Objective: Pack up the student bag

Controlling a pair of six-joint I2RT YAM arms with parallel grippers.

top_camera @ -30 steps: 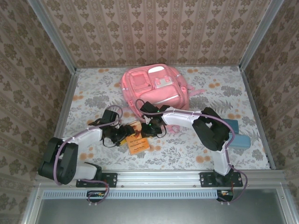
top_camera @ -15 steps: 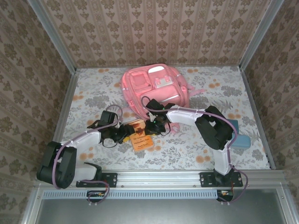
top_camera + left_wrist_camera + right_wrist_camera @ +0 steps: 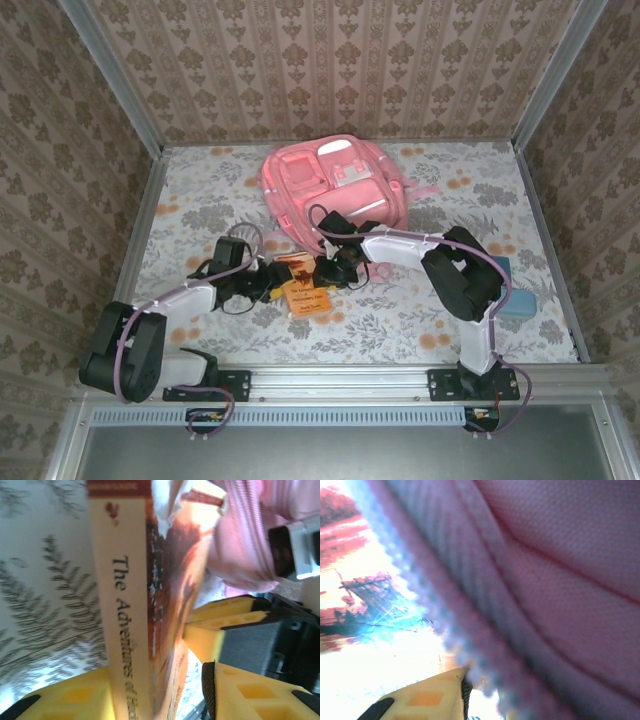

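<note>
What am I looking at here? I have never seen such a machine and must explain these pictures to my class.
Two robot arms are bolted at the near edge of a flowered table, each ending in a two-finger gripper. One camera looks down from above; one rides on each wrist. On the table are a pink student bag, an orange book and a teal case. The left gripper's yellow fingers stand either side of the book; whether they grip it is unclear. The right gripper is at the bag's zipped edge.
</note>
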